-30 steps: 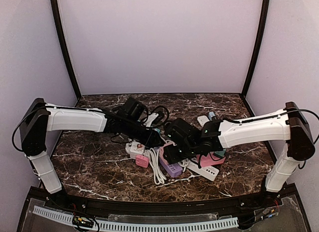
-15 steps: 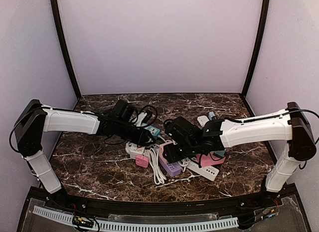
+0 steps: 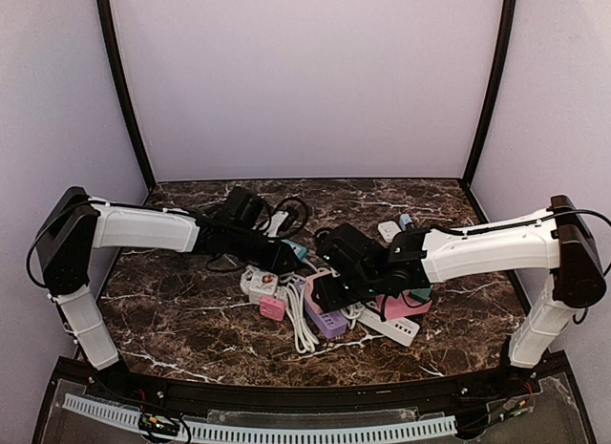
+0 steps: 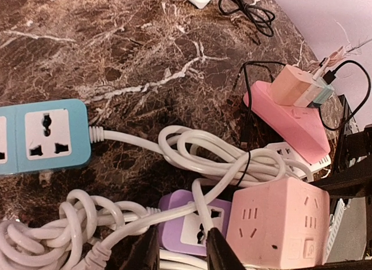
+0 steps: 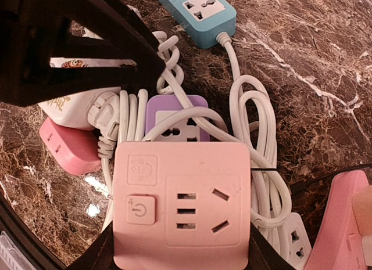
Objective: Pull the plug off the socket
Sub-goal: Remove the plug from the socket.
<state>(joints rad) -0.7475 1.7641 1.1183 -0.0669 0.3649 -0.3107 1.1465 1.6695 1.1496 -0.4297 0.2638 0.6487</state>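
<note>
My right gripper (image 5: 181, 254) is shut on a pink cube socket (image 5: 183, 203), with one finger on each side; the cube's upward face shows empty slots. The cube also shows in the left wrist view (image 4: 279, 223) and under the right gripper (image 3: 332, 284) in the top view. My left gripper (image 4: 183, 255) is open, with its jaws apart over a purple socket strip (image 4: 195, 226) and a white cable (image 4: 203, 165) that crosses it. In the top view the left gripper (image 3: 284, 259) is just left of the cube. A white plug (image 5: 104, 116) lies beside the purple strip (image 5: 174, 116).
A blue socket strip (image 4: 43, 136) lies at the left. A pink strip (image 4: 290, 122) carries a peach adapter (image 4: 296, 87). A small pink socket (image 5: 64, 145) and a white strip (image 3: 391, 325) lie in the pile. Coiled white cables (image 3: 301, 320) spread toward the front.
My left gripper drew back to the left, then came a little way back toward the cube. My right gripper has stayed shut on the pink cube and has barely moved.
</note>
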